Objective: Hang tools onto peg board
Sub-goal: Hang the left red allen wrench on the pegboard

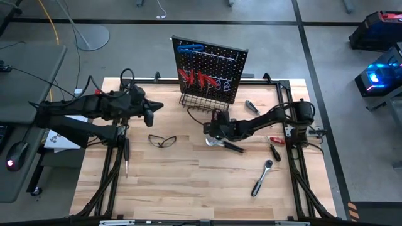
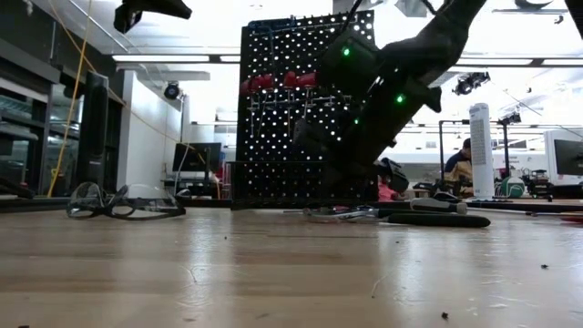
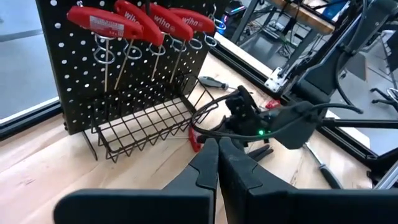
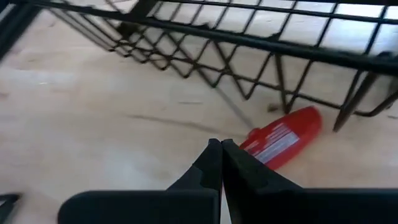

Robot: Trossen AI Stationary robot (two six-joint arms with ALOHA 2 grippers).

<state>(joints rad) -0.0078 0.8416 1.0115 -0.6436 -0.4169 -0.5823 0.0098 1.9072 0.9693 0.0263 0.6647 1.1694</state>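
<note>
Right wrist view: right gripper (fingers pressed together, holding nothing) near wire basket, red-handled tool beside it.

the only readable lettering is the white brand name "wiha" on the red t-handle keys hanging from the hooks across the middle of the peg board; it shows clearly on at least two of the handles in the left wrist view. the red screwdriver handle lying on the table just beside the wire basket carries a white printed label, but its text is too blurred to read.
</note>
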